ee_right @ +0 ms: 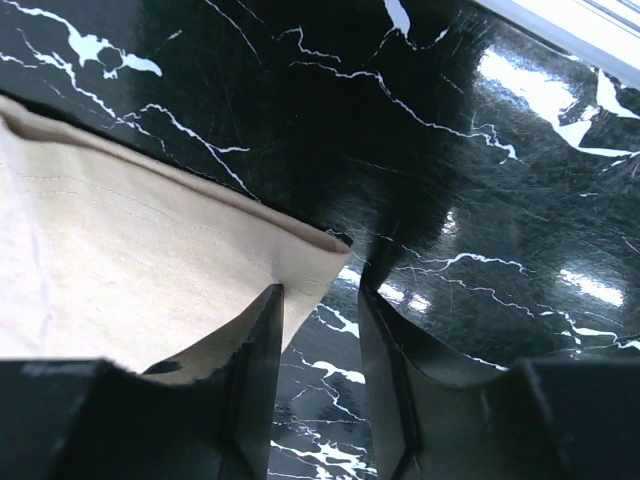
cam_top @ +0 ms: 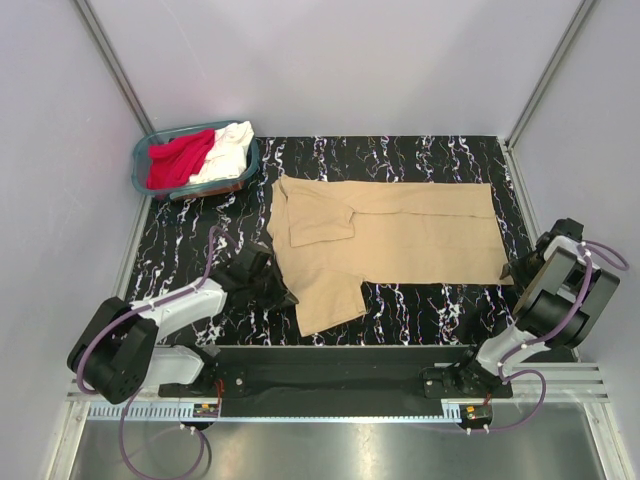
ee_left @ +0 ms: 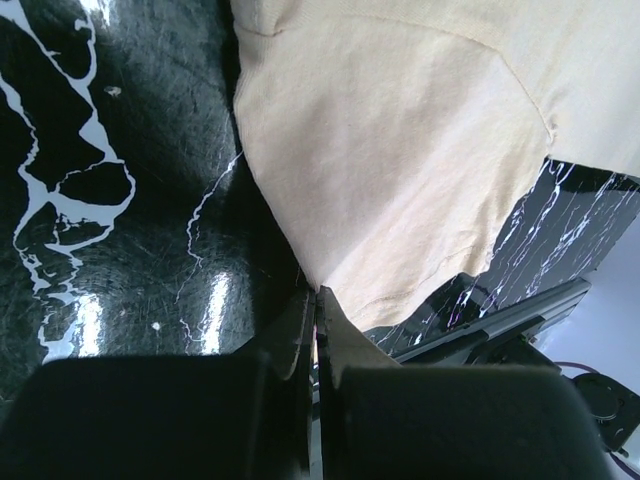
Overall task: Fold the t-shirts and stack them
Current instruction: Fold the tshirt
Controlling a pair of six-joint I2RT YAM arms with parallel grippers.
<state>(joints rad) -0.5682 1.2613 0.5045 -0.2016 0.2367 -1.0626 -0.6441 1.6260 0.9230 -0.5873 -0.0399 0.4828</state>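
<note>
The tan t-shirt [cam_top: 400, 235] lay spread on the tabletop [cam_top: 430, 160], its sleeve edge nipped in the clenched left pincer [ee_left: 316, 300], the right pincer [ee_right: 320, 295] released astride its hem corner, while the red t-shirt [cam_top: 178, 160] and white t-shirt [cam_top: 228, 150] sat in the teal basket [cam_top: 138, 165]
</note>
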